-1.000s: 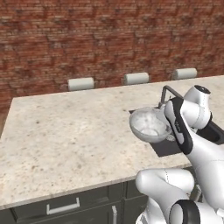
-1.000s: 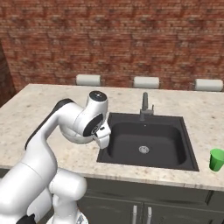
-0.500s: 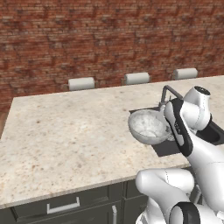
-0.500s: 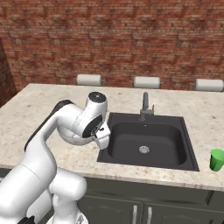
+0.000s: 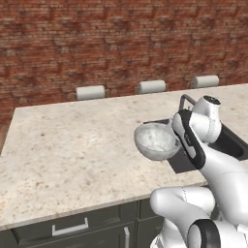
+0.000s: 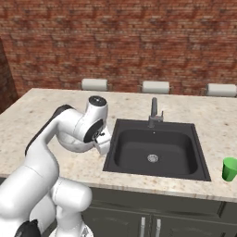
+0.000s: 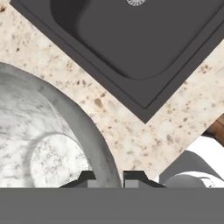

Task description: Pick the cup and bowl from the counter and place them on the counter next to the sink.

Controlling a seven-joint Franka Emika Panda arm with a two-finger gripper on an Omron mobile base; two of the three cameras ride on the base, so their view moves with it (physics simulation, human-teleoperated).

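No writing shows; fingers [image 7: 113,178] pinch the bowl [image 5: 156,141] rim.

A kitchen is showing here: a speckled stone counter [image 6: 55,111] is running over dark cabinet fronts [image 5: 72,227], a black sink [image 6: 155,150] with faucet [image 6: 154,111] is sitting in it, and a brick wall [image 6: 120,41] is standing behind.

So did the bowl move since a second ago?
Yes. The bowl has moved slightly left, away from the sink corner, held in the gripper.
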